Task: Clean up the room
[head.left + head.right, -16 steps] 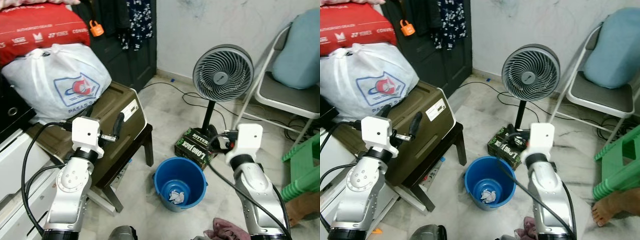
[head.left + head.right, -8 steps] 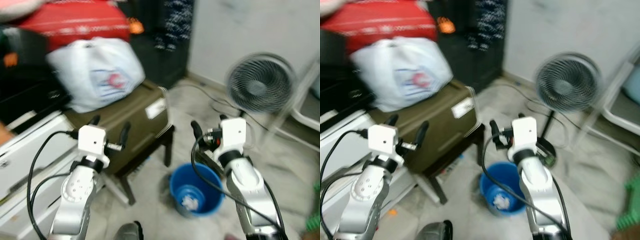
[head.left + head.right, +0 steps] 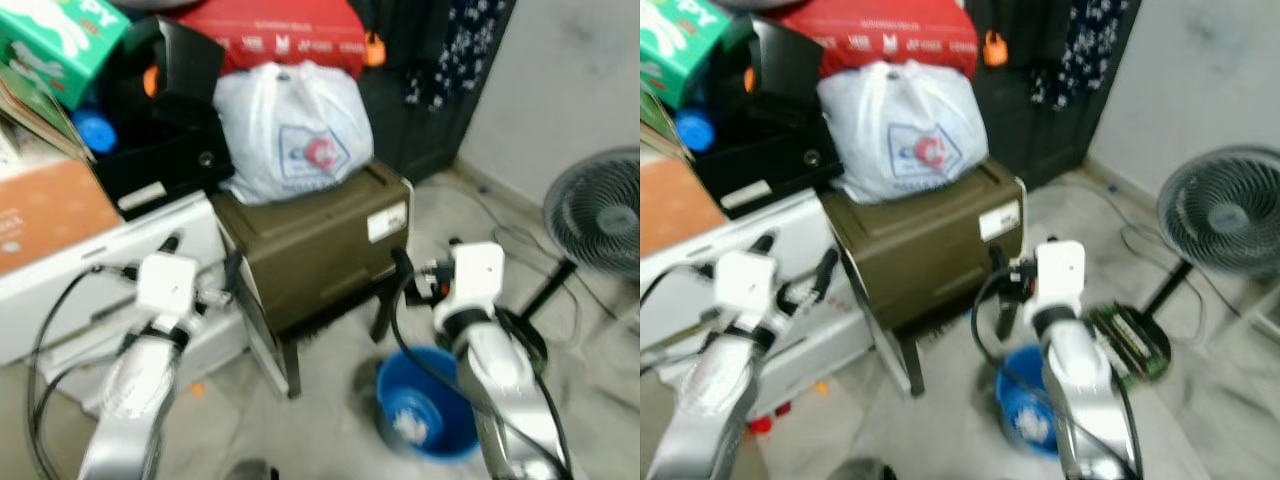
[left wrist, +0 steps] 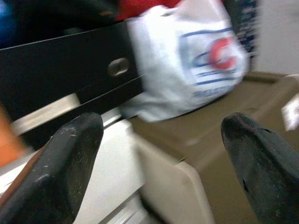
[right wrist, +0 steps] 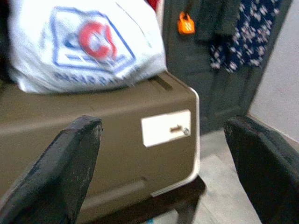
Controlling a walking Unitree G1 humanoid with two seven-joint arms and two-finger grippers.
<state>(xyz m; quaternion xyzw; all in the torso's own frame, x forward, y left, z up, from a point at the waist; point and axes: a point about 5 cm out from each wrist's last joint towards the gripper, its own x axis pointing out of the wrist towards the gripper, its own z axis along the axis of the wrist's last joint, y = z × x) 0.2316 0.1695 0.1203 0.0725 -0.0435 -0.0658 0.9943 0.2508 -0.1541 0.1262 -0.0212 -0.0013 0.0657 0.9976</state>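
Observation:
A blue bucket [image 3: 422,418] with crumpled white paper in it stands on the floor at the lower right, below my right arm. My right gripper [image 3: 425,264] is held up in front of the olive-brown box [image 3: 320,240], open and holding nothing. In the right wrist view its fingers [image 5: 60,172] frame that box and its white label [image 5: 166,127]. My left gripper [image 3: 200,262] is open and holding nothing too, raised before the white drawers [image 3: 110,260]. The left wrist view shows its fingertips [image 4: 56,172] spread wide, facing the white plastic bag [image 4: 191,70].
The white plastic bag [image 3: 290,130] rests on the box, which sits on a dark stool [image 3: 290,360]. A red bag [image 3: 275,25] lies above, and a black box [image 3: 160,150] and green carton [image 3: 55,40] at left. A standing fan [image 3: 598,212] is at right.
The whole picture has swung left, so the camera has turned: drawers and stacked boxes came into view and the fan slid to the right edge. Both grippers stay raised and open.

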